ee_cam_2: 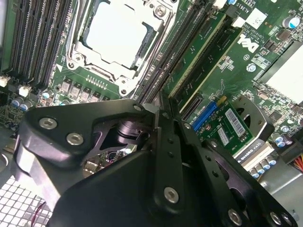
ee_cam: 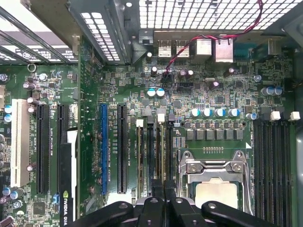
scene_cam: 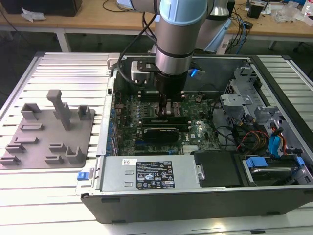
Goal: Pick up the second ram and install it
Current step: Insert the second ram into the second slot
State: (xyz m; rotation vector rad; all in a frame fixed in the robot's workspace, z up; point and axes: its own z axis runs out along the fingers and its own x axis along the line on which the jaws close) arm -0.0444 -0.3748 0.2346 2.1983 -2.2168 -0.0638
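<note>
Second ram [scene_cam: 164, 119], a light, stiff, fragile green stick best held by its long top edge, stands edge-down over a motherboard [scene_cam: 195, 132] slot, pinched in the nearly closed gripper [scene_cam: 166, 111] mid-case.

**Open computer case at frame centre, fixture tray to its left**

In the exterior view, the open computer case [scene_cam: 195, 161] fills the centre and right of the frame on the slatted tabletop [scene_cam: 63, 73]. The fixture tray [scene_cam: 49, 132] lies at mid-left, beside the case and apart from it. Inside the case, the motherboard [scene_cam: 146, 117] sits left of centre, the power supply [scene_cam: 151, 174] along the lower edge, the cable bundle [scene_cam: 254, 137] at right. The arm [scene_cam: 176, 34] descends from top centre, its tool [scene_cam: 168, 108] over the motherboard.
</note>
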